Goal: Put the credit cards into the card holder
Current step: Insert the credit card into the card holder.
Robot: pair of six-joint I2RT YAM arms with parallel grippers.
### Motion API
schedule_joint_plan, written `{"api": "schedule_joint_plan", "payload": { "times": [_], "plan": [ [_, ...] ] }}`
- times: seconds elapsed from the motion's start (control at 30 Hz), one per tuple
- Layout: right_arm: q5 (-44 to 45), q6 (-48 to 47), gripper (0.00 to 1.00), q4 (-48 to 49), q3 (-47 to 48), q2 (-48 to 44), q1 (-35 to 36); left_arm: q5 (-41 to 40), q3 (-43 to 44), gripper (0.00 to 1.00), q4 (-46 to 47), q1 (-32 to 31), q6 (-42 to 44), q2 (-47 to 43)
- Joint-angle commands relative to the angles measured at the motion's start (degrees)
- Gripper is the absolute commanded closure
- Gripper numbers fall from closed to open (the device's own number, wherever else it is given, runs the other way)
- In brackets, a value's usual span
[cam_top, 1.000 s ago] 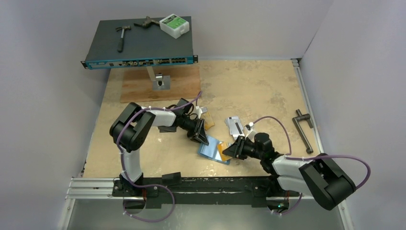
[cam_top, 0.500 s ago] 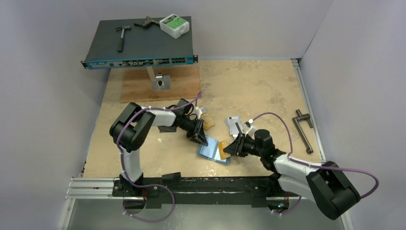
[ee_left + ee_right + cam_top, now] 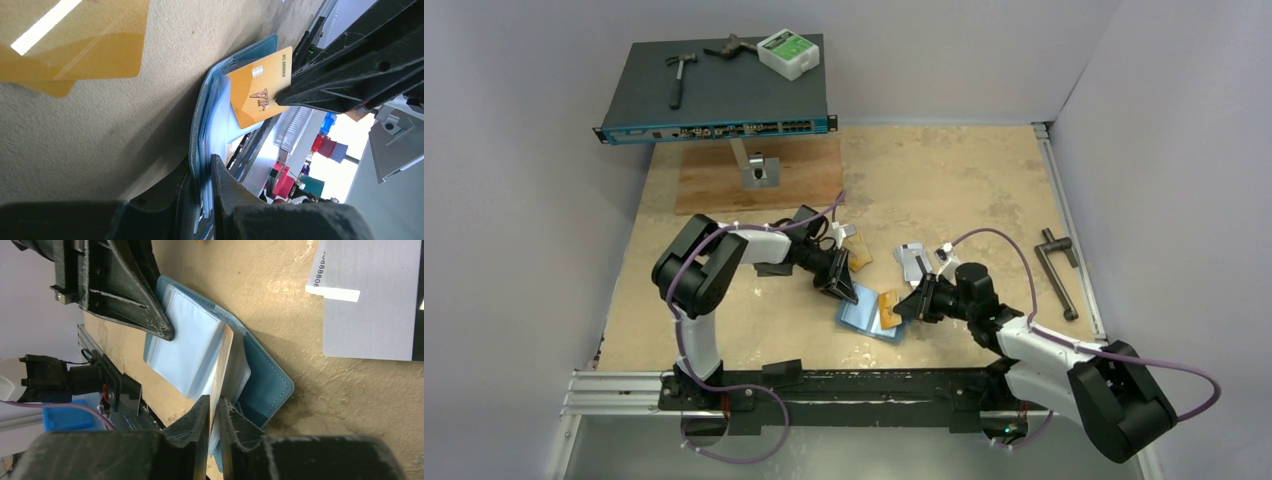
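Right wrist view: the right gripper, clamped on a card, has pushed it forward to the wallet, which the left gripper pinches

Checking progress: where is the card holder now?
In the top view the card holder lies open on the table, front centre; the left gripper pinches its edge, the right gripper holds an orange card at its pockets.

Robotics lab test cell. L arm + R arm bolted to alu rail at desk edge; plain grey walls round. Props: network switch on stand w/ hammer on top, wood board, metal crank.
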Motion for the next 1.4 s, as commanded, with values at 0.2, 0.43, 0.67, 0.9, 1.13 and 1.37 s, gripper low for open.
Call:
{"api": "schedule_joint_plan", "payload": {
  "times": [0.2,0.43,0.67,0.9,1.13,1.37],
  "plan": [
    [-2.45,2.63,1.0,6.74,-1.76,4.16,-0.34,-0.87,0.0,0.88,-0.23,0.19,1.72,-2.98],
    [-3.33,8.61,1.0,18.89,-8.94,2.32,-0.33,-4.56,-0.31,0.88,-2.37,-0.08,2.07,-2.48],
    [-3.16,10.0,1.0,24.84,-11.8,5.26,-0.35,-5.37,-0.83,0.88,-2.13,-0.08,2.14,-3.0],
    [-4.59,11.08,1.0,33.55,-12.19,13.98,-0.3,-5.74,-0.88,0.87,-2.66,-0.01,2.54,-3.49],
    [-5.25,10.26,1.0,31.71,-12.05,14.42,-0.37,-5.72,-0.7,0.71,-4.07,1.0,3.54,-3.38],
    [-4.03,8.18,1.0,21.51,-11.82,6.56,-0.35,-6.06,-0.6,0.69,-4.63,2.12,4.19,-3.45]
  ]
}}
